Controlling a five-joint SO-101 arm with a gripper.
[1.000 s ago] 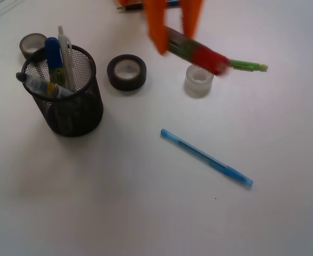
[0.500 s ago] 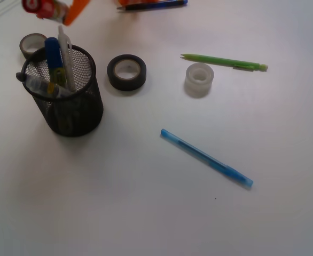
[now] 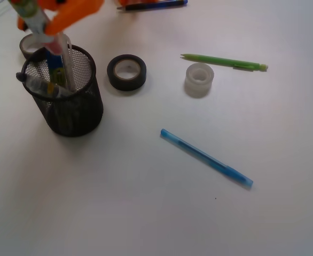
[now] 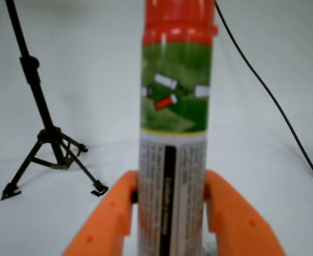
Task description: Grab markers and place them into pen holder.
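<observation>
Overhead, fingers (image 3: pixel 52 18) gripping marker (image 3: pixel 31 13), above pen holder (image 3: pixel 76 114)

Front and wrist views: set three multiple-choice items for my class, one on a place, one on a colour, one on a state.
1. Where does the green mechanical pencil lie?
A. Inside the pen holder
B. On the table just beyond the clear tape roll
C. Across the blue pen

2. What colour is the cap of the marker in the hand?
A. Red
B. Blue
C. Black

3. What is the hand's state?
A. Open and empty
B. Shut on the marker
C. Resting on the table

Answers: 1 B, it lies on the table behind the roll. 2 A, the wrist view shows a red cap. 3 B, both orange fingers press the barrel above the pen holder.
</observation>
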